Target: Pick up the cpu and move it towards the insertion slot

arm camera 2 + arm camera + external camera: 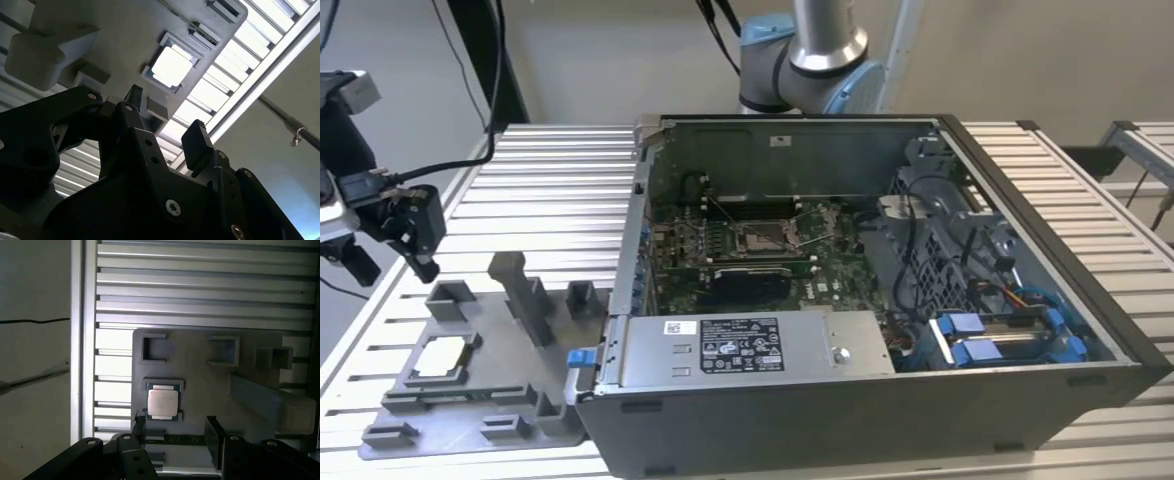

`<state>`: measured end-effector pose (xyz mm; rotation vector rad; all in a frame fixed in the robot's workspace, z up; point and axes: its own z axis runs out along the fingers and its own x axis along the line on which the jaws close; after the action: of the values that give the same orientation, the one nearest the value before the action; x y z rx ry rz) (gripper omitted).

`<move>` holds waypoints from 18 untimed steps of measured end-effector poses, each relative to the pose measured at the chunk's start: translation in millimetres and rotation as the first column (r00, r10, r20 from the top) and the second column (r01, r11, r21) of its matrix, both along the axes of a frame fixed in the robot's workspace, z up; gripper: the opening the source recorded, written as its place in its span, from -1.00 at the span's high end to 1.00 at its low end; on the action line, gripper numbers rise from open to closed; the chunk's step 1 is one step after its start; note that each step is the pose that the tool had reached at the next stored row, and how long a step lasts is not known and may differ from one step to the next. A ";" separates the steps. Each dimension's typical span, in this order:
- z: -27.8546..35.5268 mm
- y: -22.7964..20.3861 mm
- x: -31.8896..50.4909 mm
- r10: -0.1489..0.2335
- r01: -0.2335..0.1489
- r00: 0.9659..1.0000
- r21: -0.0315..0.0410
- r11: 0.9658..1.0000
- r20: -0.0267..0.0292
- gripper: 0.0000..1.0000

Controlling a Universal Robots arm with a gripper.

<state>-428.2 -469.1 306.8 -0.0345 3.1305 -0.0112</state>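
Observation:
The cpu [448, 352] [171, 66] [162, 403] lies flat in a square recess of the grey plastic tray [507, 395] [200, 385], silvery face up. My gripper [387, 262] [165, 120] [175, 432] hangs above the tray at the exterior view's left, open, with nothing between its black fingers [212, 432]. It is clear of the cpu, not touching it. The insertion slot [761, 238] is the silver-framed socket on the green board inside the open computer case, well off to the exterior view's right of the gripper.
The open computer case [1014, 200] has tall metal walls, a power supply [740, 345] along its near side and blue drive brackets [987, 340]. Upright grey blocks [520, 285] stand on the tray. A slatted aluminium table [547, 190] lies under everything.

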 end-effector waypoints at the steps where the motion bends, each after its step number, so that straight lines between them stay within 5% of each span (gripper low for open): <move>1: -1.3 0.0 0.0 0.000 0.000 1.000 0.000 1.000 0.000 -1.00; 18: -32.0 -0.5 -0.7 -0.021 0.021 1.000 0.001 1.000 0.000 -1.00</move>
<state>-428.9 -469.7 274.7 -0.0020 3.1308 -0.0101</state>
